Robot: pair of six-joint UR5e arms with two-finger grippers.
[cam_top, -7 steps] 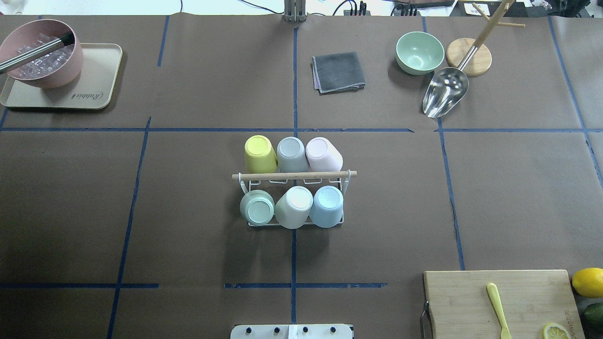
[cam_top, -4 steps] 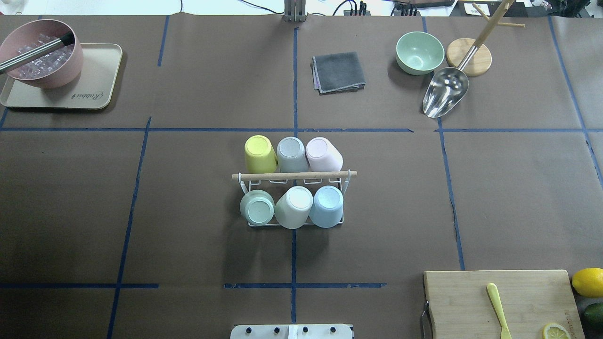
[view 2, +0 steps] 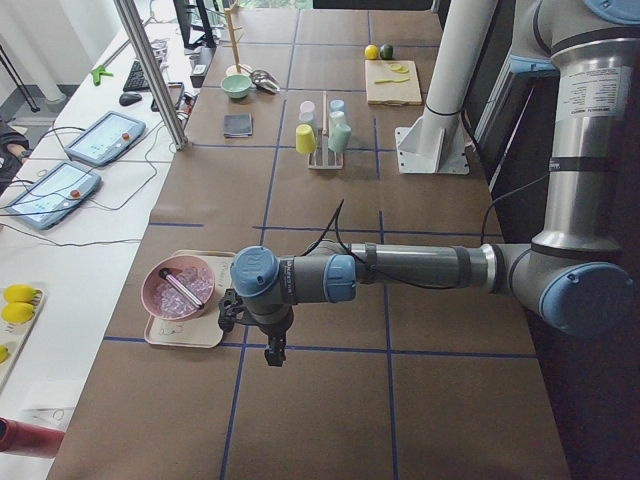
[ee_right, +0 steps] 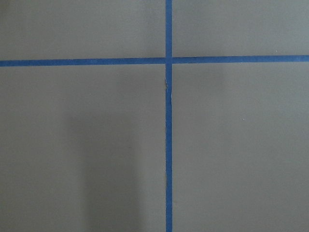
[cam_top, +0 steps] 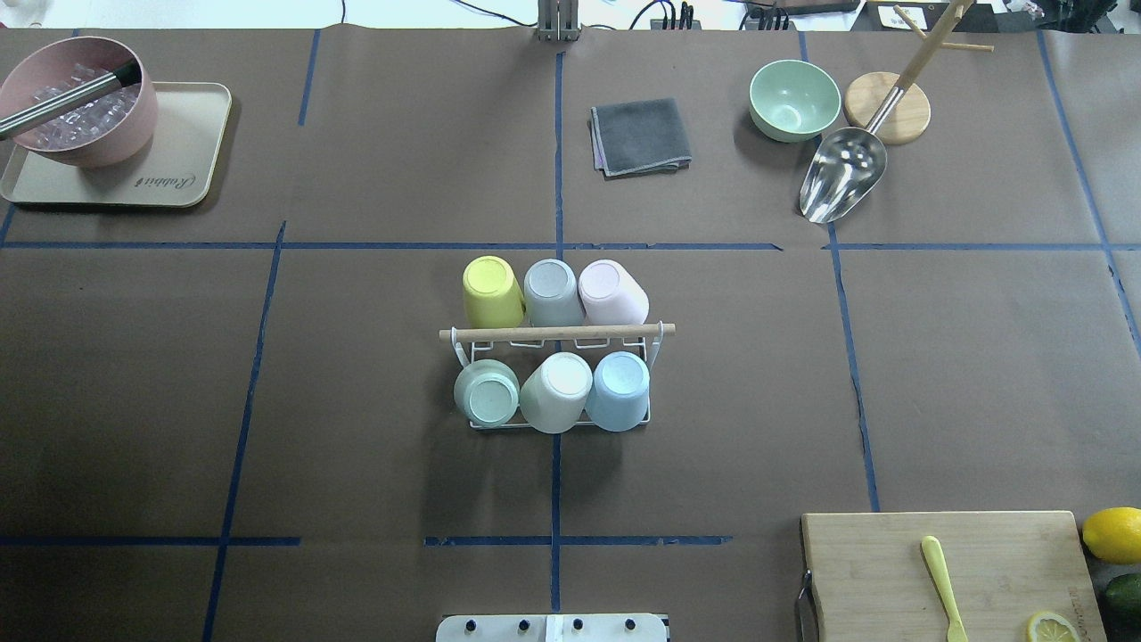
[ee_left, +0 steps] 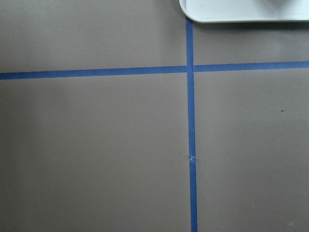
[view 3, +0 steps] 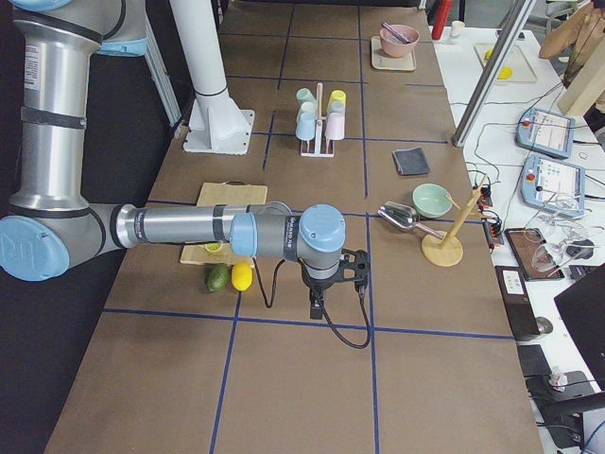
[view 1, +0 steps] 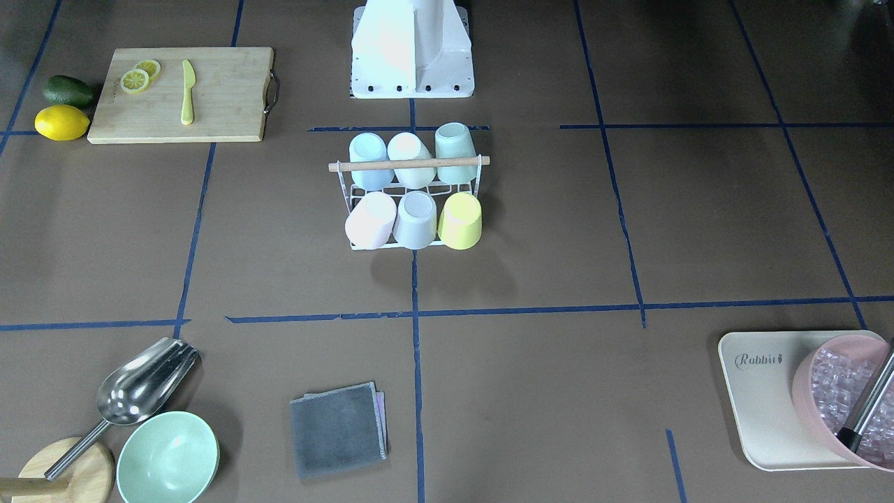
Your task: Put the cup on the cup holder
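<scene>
- In the overhead view nothing on the table has shifted over the last 1 s: the rack, its 6 cups and the things around them lie as before.
- The cup holder (cam_top: 557,332) stands at the table's middle, over the central blue tape line, with an upturned cup on each of its 6 places.
- In the row far from the robot are the yellow cup (cam_top: 491,291), grey cup (cam_top: 553,292) and pink cup (cam_top: 611,292).
- In the near row are the green cup (cam_top: 486,392), white cup (cam_top: 555,390) and blue cup (cam_top: 618,389).
- The left gripper (view 2: 272,355) hangs over the table just beside the tray (view 1: 758,405), well apart from the rack. Its jaws are open.
- The right gripper (view 3: 317,307) hangs near the lemon (view 3: 242,275). Its jaws are open too.
- The tray bears the script word "Rabbit" and carries a pink bowl (cam_top: 80,102) of ice.
- The cutting board (cam_top: 891,571) has print along 1 edge, too small to read.
</scene>
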